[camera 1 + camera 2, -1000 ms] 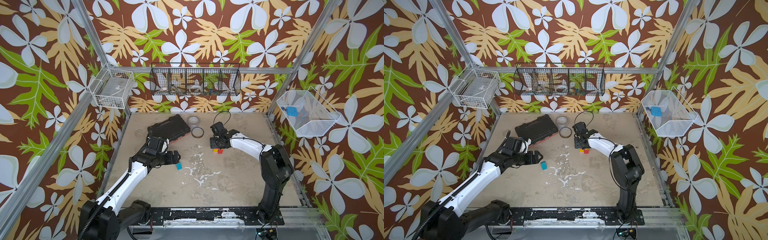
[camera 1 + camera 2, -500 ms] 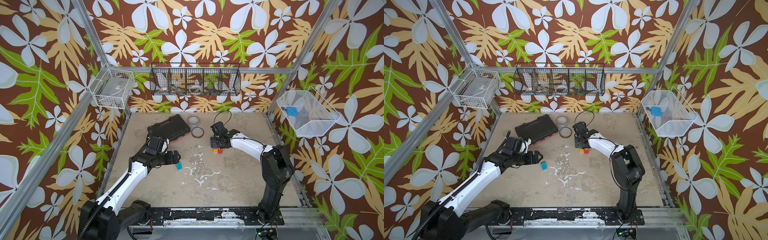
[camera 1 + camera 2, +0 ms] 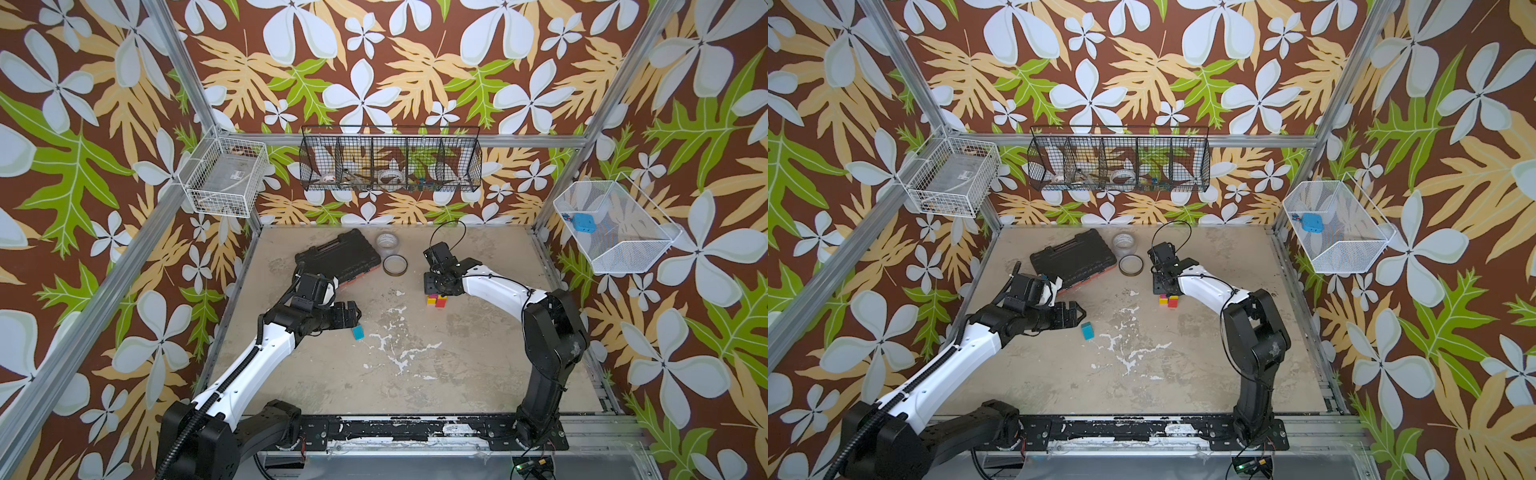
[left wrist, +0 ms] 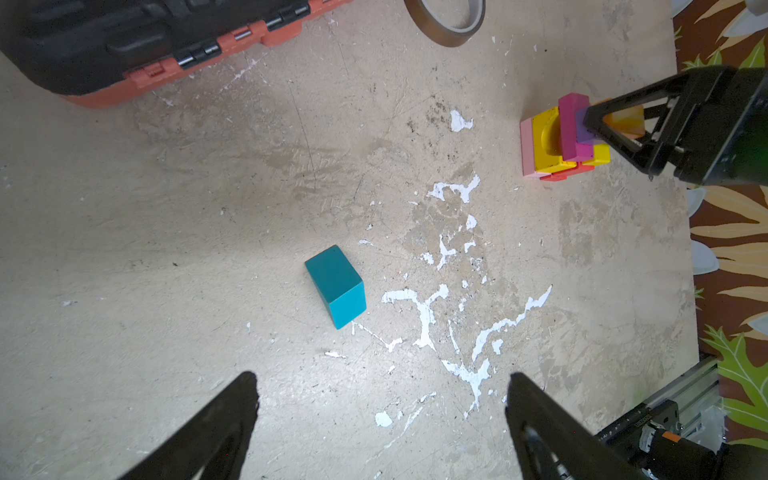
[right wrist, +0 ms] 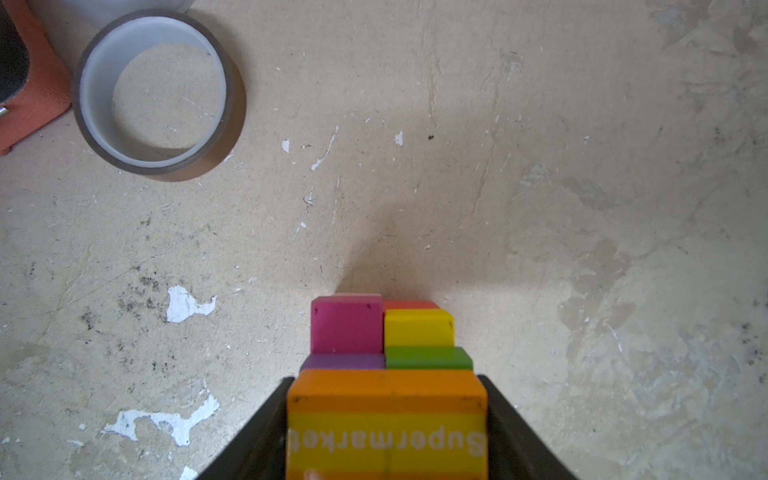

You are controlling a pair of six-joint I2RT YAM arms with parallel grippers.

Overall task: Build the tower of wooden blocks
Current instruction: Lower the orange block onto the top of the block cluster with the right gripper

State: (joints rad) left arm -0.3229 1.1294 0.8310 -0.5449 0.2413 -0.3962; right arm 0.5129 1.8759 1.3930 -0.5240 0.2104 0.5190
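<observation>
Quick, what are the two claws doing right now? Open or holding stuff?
Left claw: open, holding nothing.
Right claw: closed on the orange Supermarket block.

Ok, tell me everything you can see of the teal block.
The teal block is a small plain box shape, painted matte teal, and looks like wood; the faces in view carry no print. It rests alone on the table, well apart from the tower. Nothing touches it: the left gripper, jaws wide open, hangs just short of it.
</observation>
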